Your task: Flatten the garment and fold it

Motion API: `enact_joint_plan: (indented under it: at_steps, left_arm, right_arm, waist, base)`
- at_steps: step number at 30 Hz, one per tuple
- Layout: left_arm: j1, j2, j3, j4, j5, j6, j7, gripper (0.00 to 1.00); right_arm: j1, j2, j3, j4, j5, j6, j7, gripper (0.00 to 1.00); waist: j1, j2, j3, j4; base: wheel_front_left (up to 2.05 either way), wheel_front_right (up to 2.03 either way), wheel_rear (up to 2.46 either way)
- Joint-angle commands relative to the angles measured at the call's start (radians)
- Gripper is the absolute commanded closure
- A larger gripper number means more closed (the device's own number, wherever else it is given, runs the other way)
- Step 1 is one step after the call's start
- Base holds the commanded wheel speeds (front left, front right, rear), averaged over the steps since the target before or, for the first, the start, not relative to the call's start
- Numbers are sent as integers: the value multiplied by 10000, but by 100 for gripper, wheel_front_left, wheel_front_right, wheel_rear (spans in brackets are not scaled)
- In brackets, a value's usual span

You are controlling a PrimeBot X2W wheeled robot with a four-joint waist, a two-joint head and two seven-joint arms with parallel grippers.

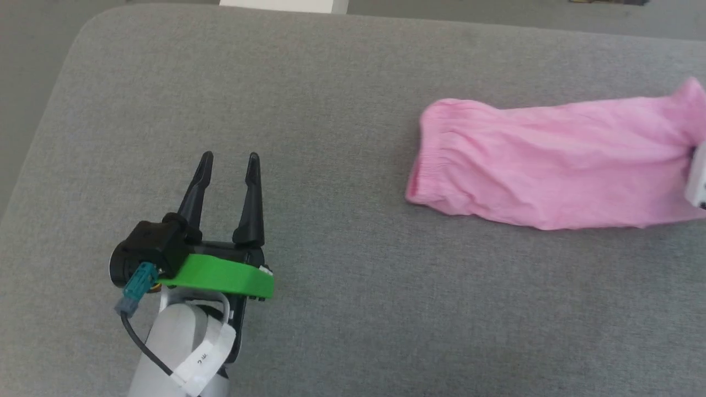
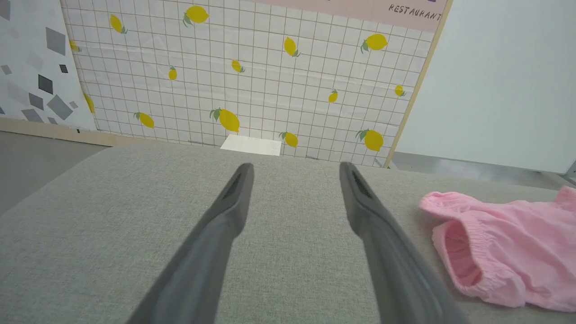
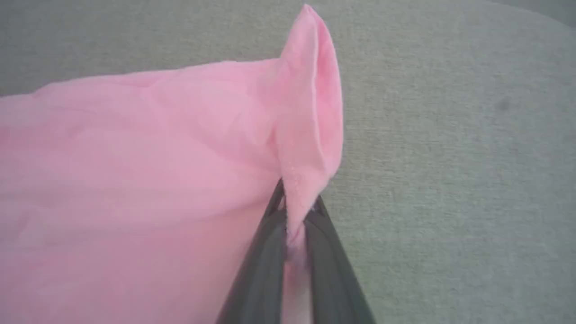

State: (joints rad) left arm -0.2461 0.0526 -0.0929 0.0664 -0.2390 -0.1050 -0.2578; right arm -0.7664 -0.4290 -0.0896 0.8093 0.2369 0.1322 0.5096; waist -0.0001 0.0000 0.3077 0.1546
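pinching a ridge of cloth at one end of the garment point(image 3: 135, 157), the right gripper point(image 3: 297, 198) has its jaws closed tight on the thin pink fabric, which stands up in a peak beyond them. the garment lies rumpled on the right side of the grey fabric-covered counter point(image 1: 331, 82). its gathered waistband point(image 1: 427, 154) faces the left gripper point(image 1: 230, 160), whose jaws stand wide apart, hold nothing and sit well apart from the cloth. this looks like the folding step, with the garment already a long strip: one end is gripped and the other lies free. the next move probably calls for the right gripper to fold its end over toward the waistband. the word "restaurant" point(image 2: 414, 12) reads on a pink banner point(image 2: 360, 9) above the lemon-print wall point(image 2: 225, 67). the print on the white tag point(image 1: 201, 358) on the left forearm is too partial to read.
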Motion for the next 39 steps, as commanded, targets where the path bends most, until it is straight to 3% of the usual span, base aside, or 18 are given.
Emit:
enact_joint_plan:
  at_steps: [1, 5, 10, 19, 23, 26, 28, 30, 39]
  left_arm:
    - [155, -24, 21, 46, 29, -53, -39, 0]
    - [208, -24, 34, 122, 54, -86, -39, 0]
    - [281, -24, 29, 199, 85, -118, -40, 0]
    - [344, -24, -109, 318, 61, -174, -40, 0]
    - [335, -24, -184, 326, 2, -187, -40, 0]
    - [297, -24, -240, 336, -49, -193, -40, 0]
    - [215, -24, -334, 320, -123, -194, -40, 0]
    - [150, -24, -382, 311, -166, -184, -40, 0]
    - [-154, -24, -609, 220, -349, -90, -40, 0]
  right_arm:
    - [312, -85, -307, -218, -362, -15, -83, 100]
    - [801, 117, -870, -1022, -957, -15, 25, 100]
    - [1226, 548, -679, -2620, -1490, -15, 293, 100]
    - [1731, 891, 1473, -6235, -1681, -15, 1934, 100]
    - [1500, 942, 2778, -6927, -1497, -15, 2574, 100]
    - [1258, 939, 3571, -6881, -1399, -15, 2795, 100]
    - [685, 994, 4921, -6344, -1204, -15, 2895, 100]
    - [358, 1083, 5546, -5826, -1101, -15, 2914, 100]
    - [-465, 1551, 7003, -3637, -616, -15, 2554, 100]
  waist:
    - [1, 0, -164, -162]
    - [1, 0, -270, -274]
    - [1, 0, -432, -338]
    - [1, 0, -671, -146]
    - [1, 0, -597, 1]
    - [1, 0, -514, 110]
    - [1, 0, -341, 304]
    - [1, 0, -218, 426]
    - [1, 0, 259, 795]
  base:
    - [0, 0, 0]
    - [0, 0, 0]
    - [0, 0, 0]
    - [0, 0, 0]
    - [0, 0, 0]
    - [0, 0, 0]
    - [0, 0, 0]
    - [0, 0, 0]
    - [0, 0, 0]
